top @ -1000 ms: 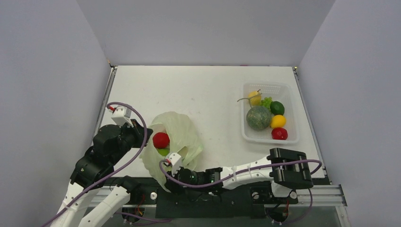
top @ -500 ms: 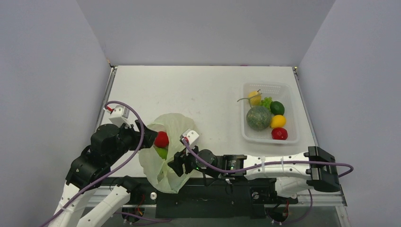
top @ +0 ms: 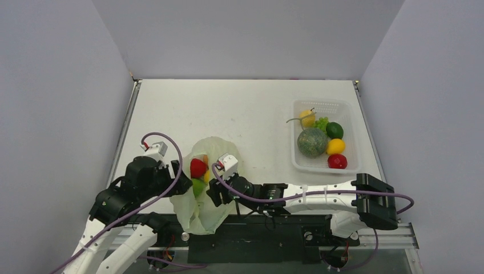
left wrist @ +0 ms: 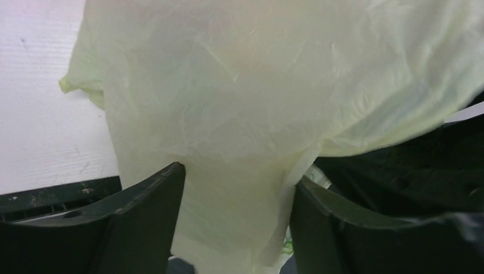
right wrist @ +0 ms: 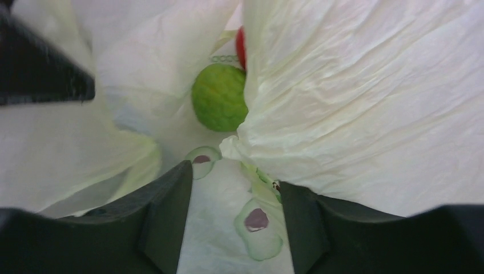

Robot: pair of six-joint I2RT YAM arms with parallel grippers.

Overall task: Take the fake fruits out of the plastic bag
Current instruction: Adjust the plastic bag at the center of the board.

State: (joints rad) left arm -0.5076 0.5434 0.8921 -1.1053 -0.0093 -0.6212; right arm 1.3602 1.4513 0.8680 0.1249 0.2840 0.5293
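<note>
A round lime-green plastic fruit (right wrist: 220, 97) is seen lying inside the thin crinkly pale green plastic bag (top: 210, 201), with a glossy red plastic fruit (top: 197, 168) just beyond it at the open mouth; neither has been taken out yet. The bag is set at the near edge of the white surface (top: 240, 108), between the two arms, and its lower part is draped over that edge. The right tool (right wrist: 235, 171) is pointed into the mouth with its jaws spread and nothing held between them; a fold of film hangs by its right finger, and the green fruit lies ahead, untouched. Film is bunched between the fingers of the left tool (left wrist: 237, 174), but it is not clamped there yet. For a clean pick, the mouth would best be held up and taut from the left, the right tool pushed past the fold until the green fruit sits between the jaws, and the jaws closed across its widest part so that no film is caught with it. Well apart to the right, a white rectangular mesh basket (top: 328, 103) is filled with a large mottled green melon (top: 312, 142), a small yellow pear with a long stem (top: 308, 118), a bunch of green grapes (top: 322, 122), a dark green fruit (top: 335, 130), a yellow lemon (top: 335, 146) and a small red round fruit (top: 337, 161).
</note>
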